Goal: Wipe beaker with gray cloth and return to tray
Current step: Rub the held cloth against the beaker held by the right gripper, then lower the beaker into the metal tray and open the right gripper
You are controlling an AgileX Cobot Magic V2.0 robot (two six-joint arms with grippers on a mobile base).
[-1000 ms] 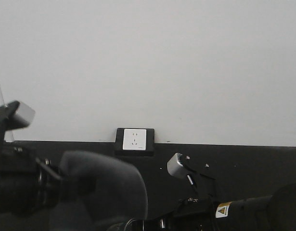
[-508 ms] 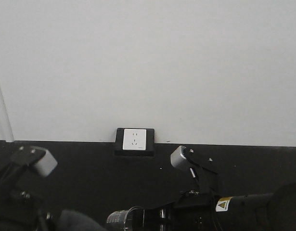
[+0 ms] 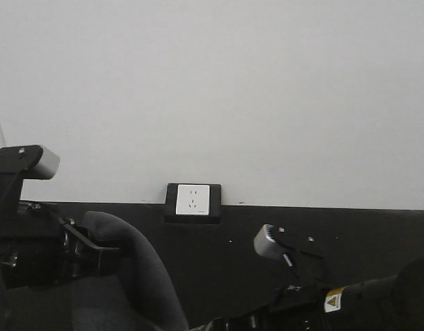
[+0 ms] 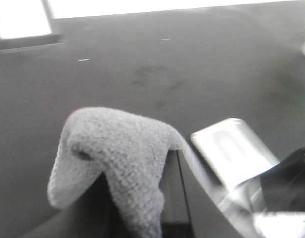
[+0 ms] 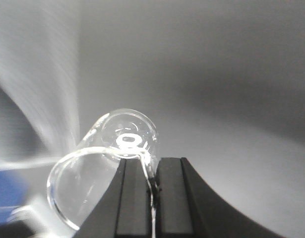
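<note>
In the right wrist view a clear glass beaker [image 5: 105,158] lies tilted on its side, mouth toward the camera. My right gripper [image 5: 152,186] is shut on its rim wall, one black finger inside and one outside. The gray cloth [image 4: 120,158] drapes in a thick fold over my left gripper [image 4: 135,198], whose jaws it hides. From the front the gray cloth [image 3: 139,265] hangs from the left arm at the lower left. The silvery camera housing on my right wrist shows right of the cloth and blurred.
A white wall socket [image 3: 192,201] sits on the back wall above the black table edge. The right arm [image 3: 349,300] crosses the lower right of the front view. A dark shape [image 4: 291,173] stands beside the camera housing.
The left arm with the cloth dipped low half a second ago and has come back up. The right arm has sunk lower and to the right. The beaker rim has left the front view.
</note>
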